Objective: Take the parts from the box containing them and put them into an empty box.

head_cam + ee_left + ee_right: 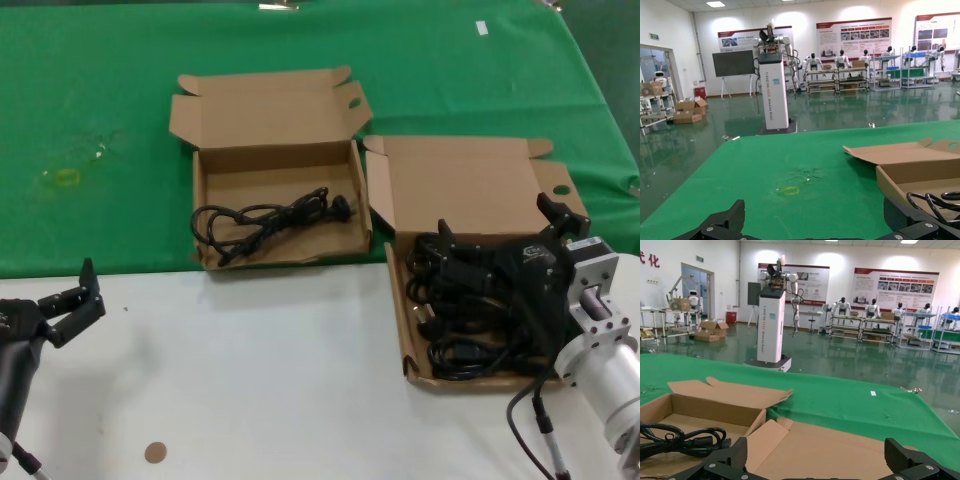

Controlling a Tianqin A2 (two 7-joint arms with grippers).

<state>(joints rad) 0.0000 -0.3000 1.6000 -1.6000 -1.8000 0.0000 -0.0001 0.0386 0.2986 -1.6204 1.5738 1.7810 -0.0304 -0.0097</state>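
The larger cardboard box (409, 330) on the right, its lid tab pierced by a round hole, holds a heap of black power cords (470, 350). My right gripper (497, 225) hovers just above that heap, open, with nothing between its fingers (737, 452); in its wrist view the box's raised lid (830, 450) lies ahead. The smaller box (280, 160), with an oval hole in its lid tab, stands to the left and holds one looped cord (270, 218), also seen as a cord (685, 440) from the right wrist. My left gripper (75, 295) waits open at the near left.
Green cloth (100, 80) covers the far half of the table, with a yellowish mark (62, 178) on it. The near half is white tabletop (250, 380) with a small brown disc (154, 452). The two boxes stand almost side by side.
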